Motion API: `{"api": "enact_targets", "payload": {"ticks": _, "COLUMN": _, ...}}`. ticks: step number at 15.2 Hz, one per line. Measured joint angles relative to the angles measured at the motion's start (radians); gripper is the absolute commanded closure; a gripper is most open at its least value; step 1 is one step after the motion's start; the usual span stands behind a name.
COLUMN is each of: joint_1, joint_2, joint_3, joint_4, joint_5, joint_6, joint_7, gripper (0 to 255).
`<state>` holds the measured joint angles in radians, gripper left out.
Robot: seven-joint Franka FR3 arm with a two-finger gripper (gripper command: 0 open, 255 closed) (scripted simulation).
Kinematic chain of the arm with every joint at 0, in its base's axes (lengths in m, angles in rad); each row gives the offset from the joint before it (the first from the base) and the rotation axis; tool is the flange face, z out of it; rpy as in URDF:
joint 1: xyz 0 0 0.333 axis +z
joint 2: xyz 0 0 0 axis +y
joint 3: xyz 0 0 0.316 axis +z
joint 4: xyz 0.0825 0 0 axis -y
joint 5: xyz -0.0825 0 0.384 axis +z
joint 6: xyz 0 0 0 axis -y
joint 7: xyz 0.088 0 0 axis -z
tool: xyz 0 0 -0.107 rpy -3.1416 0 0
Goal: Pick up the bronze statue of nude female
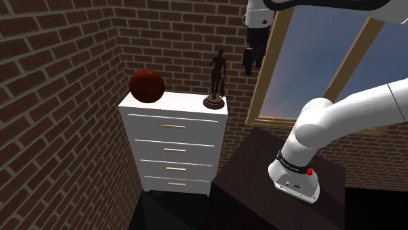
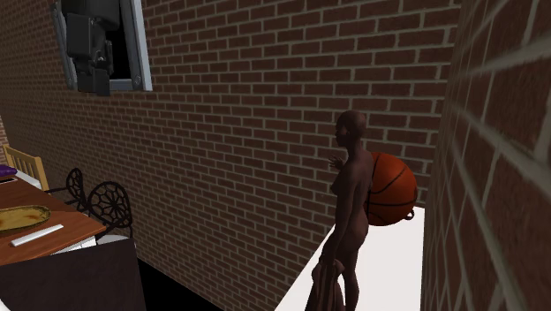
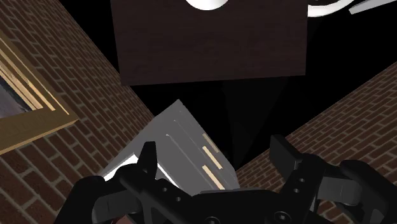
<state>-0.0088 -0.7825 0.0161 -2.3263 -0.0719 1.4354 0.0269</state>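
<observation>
The dark bronze statue of a standing nude woman (image 1: 218, 78) stands upright on a round base at the right end of a white dresser's top (image 1: 186, 104). In the second exterior view the statue (image 2: 351, 212) is close up, on the dresser's top (image 2: 402, 274). My black gripper (image 1: 251, 69) hangs higher than the statue's head and off to the shoulder view's right, in front of the window frame. It also shows high at the second exterior view's left (image 2: 92, 79). In the wrist view its fingers (image 3: 148, 162) stand apart with nothing between them, open, above the dresser's drawers (image 3: 191, 153).
A brown basketball (image 1: 146, 85) sits on the dresser's left end, behind the statue in the second exterior view (image 2: 391, 190). Brick walls close in the corner. A wood-framed window (image 1: 307, 65) is behind the arm. The dark stand (image 1: 255, 163) is beside the dresser. A wooden table (image 2: 53, 231) stands further off.
</observation>
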Motion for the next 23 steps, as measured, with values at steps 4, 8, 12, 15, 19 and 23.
{"api": "enact_targets", "payload": {"ticks": 4, "joint_1": -0.011, "joint_2": 0.005, "joint_3": -0.028, "joint_4": -0.053, "joint_5": -0.018, "joint_6": 0.091, "joint_7": -0.016, "gripper": 0}}
{"api": "enact_targets", "payload": {"ticks": 8, "joint_1": -0.033, "joint_2": 0.018, "joint_3": -0.084, "joint_4": -0.134, "joint_5": -0.051, "joint_6": 0.254, "joint_7": -0.049, "gripper": 0}}
{"api": "enact_targets", "payload": {"ticks": 12, "joint_1": -0.058, "joint_2": 0.069, "joint_3": -0.152, "joint_4": -0.198, "joint_5": -0.084, "joint_6": 0.44, "joint_7": -0.089, "gripper": 0}}
{"api": "enact_targets", "payload": {"ticks": 15, "joint_1": -0.07, "joint_2": 0.129, "joint_3": -0.2, "joint_4": -0.231, "joint_5": -0.099, "joint_6": 0.586, "joint_7": -0.113, "gripper": 0}}
{"api": "enact_targets", "payload": {"ticks": 19, "joint_1": -0.081, "joint_2": 0.218, "joint_3": -0.267, "joint_4": -0.257, "joint_5": -0.105, "joint_6": 0.771, "joint_7": -0.155, "gripper": 0}}
{"api": "enact_targets", "payload": {"ticks": 23, "joint_1": -0.073, "joint_2": 0.355, "joint_3": -0.351, "joint_4": -0.244, "joint_5": -0.078, "joint_6": 0.964, "joint_7": -0.222, "gripper": 0}}
